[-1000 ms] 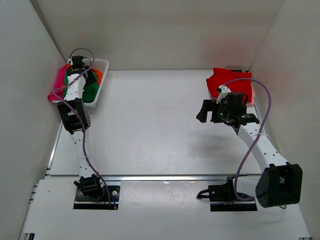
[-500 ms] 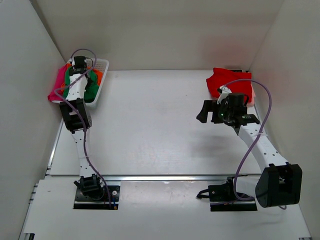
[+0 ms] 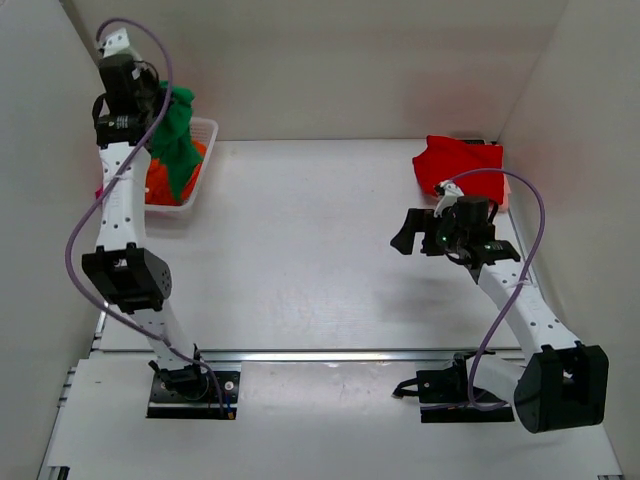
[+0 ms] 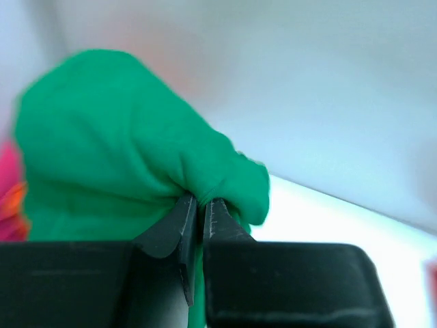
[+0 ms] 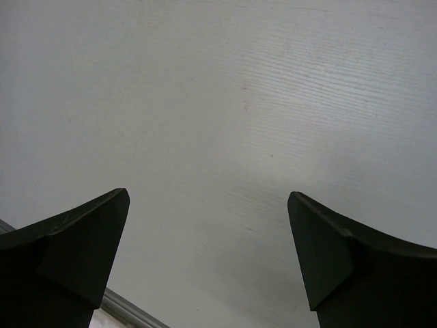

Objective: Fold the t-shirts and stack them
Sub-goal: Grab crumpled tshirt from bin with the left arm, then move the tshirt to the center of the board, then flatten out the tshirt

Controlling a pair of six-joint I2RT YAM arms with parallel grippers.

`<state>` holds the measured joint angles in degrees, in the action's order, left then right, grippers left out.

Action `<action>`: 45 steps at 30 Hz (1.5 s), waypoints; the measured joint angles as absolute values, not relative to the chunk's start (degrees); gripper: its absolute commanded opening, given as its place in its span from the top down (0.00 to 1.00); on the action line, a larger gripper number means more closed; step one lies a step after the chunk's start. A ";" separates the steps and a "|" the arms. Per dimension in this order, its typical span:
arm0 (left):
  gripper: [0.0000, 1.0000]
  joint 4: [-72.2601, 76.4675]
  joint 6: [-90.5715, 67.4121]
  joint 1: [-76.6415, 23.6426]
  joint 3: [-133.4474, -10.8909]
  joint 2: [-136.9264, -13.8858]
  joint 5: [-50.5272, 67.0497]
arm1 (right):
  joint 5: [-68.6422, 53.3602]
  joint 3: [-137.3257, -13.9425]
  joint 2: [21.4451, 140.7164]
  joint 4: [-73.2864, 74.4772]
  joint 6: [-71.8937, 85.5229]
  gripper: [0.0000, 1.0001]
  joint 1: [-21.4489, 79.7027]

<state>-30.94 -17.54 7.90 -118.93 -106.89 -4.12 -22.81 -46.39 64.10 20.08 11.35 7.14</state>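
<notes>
My left gripper point(image 3: 160, 100) is raised high above the far left corner, shut on a bunched fold of the bright green t-shirt point(image 3: 176, 140), which hangs down over the basket. The left wrist view shows the fingertips point(image 4: 188, 208) pinching the green t-shirt point(image 4: 123, 150) tightly. An orange t-shirt point(image 3: 160, 185) lies in the basket, with a pink edge point(image 4: 7, 171) beside it. A folded red t-shirt point(image 3: 460, 165) rests at the far right. My right gripper point(image 3: 402, 230) hovers open in front of the red t-shirt, over bare table point(image 5: 225, 102), holding nothing.
A white lattice basket point(image 3: 207, 130) stands at the far left against the side wall. White walls close in the table on the left, back and right. A metal rail point(image 3: 320, 355) runs along the near edge.
My left gripper has shut on the green t-shirt in the basket and lifted it well up and back. The right arm has barely shifted.
</notes>
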 measured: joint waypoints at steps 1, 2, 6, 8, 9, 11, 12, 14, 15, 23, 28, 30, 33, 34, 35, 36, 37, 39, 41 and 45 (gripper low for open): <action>1.00 -31.53 -17.37 6.26 -120.77 -105.73 -2.28 | -22.81 -46.06 63.88 19.90 11.60 0.01 7.16; 1.00 -32.67 -16.84 4.08 -123.24 -105.08 -1.23 | -22.79 -45.65 63.59 19.75 11.90 0.01 7.16; 1.00 -33.43 -15.84 -9.47 -125.78 -100.12 3.03 | -22.39 -44.80 62.24 19.70 12.25 0.00 7.38; 1.00 -30.89 -19.20 -12.88 -119.07 -93.82 10.44 | -22.37 -44.58 60.38 19.84 12.27 0.01 6.94; 1.00 -30.92 -20.97 -12.45 -115.28 -90.11 13.30 | -22.41 -44.53 59.29 20.05 12.27 0.01 6.68; 1.00 -30.20 -23.83 -9.21 -108.31 -83.05 15.90 | -22.59 -44.53 57.01 20.10 12.25 0.00 5.67; 1.00 -29.76 -24.67 -8.05 -105.80 -80.62 15.90 | -22.61 -44.53 55.96 20.18 12.21 0.01 4.93; 0.86 -28.75 -26.15 -6.92 -100.71 -76.40 16.40 | -22.81 -44.53 54.35 20.60 12.05 0.01 3.77; 0.52 -28.53 -26.85 -6.92 -98.13 -74.94 17.12 | -22.85 -44.53 53.91 20.67 12.03 0.01 3.40; 0.02 -20.32 -31.90 -8.03 -66.11 -80.58 29.30 | -23.00 -44.12 53.06 21.08 12.53 0.01 5.02; 0.04 -23.03 -33.10 -12.71 -50.17 -81.36 29.23 | -21.87 -42.11 53.08 19.59 14.87 0.01 12.64; 0.05 -22.94 -33.06 -13.72 -46.70 -76.40 28.95 | -21.12 -40.53 53.56 17.50 16.62 0.01 17.21; 0.02 -23.68 -32.34 -12.62 -43.79 -66.37 27.27 | -18.85 -38.59 56.99 14.20 19.84 0.01 26.74; 0.01 -24.38 -31.64 -12.43 -43.64 -63.57 25.85 | -18.06 -38.54 59.40 13.17 20.71 0.01 30.44; 0.02 -25.04 -30.83 -12.36 -43.64 -61.73 24.32 | -17.65 -38.54 62.06 11.66 21.41 0.01 33.41; 0.01 -25.78 -29.98 -12.53 -43.55 -60.29 22.59 | -17.21 -38.72 65.19 10.26 22.06 0.01 36.47; 0.02 -26.74 -29.15 -12.88 -43.42 -59.09 20.36 | -16.82 -39.13 68.90 9.23 22.50 0.01 39.18; 0.02 -28.23 -27.73 -13.19 -42.04 -57.36 16.03 | -16.60 -40.66 75.46 8.38 22.72 0.01 42.06; 0.02 -29.95 -26.79 -12.75 -39.86 -56.80 12.29 | -15.99 -41.93 79.90 8.08 22.72 0.00 42.74; 0.02 -33.23 -25.69 -11.79 -35.46 -58.48 2.96 | -15.49 -42.44 81.23 7.88 22.48 0.01 41.21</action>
